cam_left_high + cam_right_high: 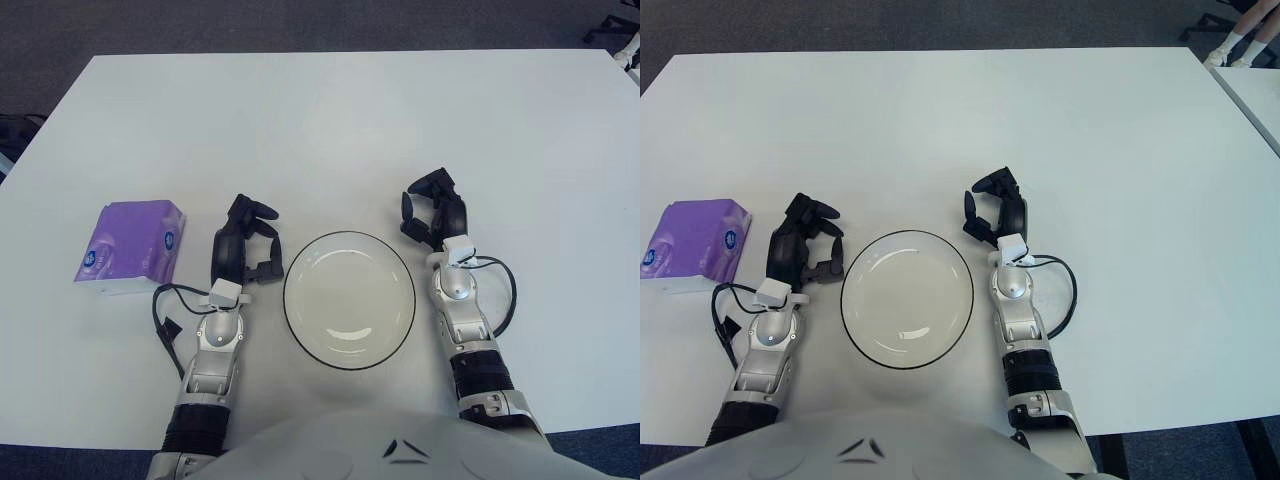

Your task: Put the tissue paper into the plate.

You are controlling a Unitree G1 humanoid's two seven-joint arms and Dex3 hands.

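A purple tissue pack [130,245] lies on the white table at the left. A white plate [349,299] with a dark rim sits at the front centre, with nothing in it. My left hand [248,240] shows between the tissue pack and the plate, fingers loosely curled and holding nothing, a short gap from the pack's right edge. My right hand [431,208] shows just right of the plate's far rim, fingers relaxed and holding nothing.
The white table [330,120] stretches far behind the hands. Dark carpet lies beyond its far edge. A second table's corner [1260,85] and a person's feet [1230,45] show at the far right.
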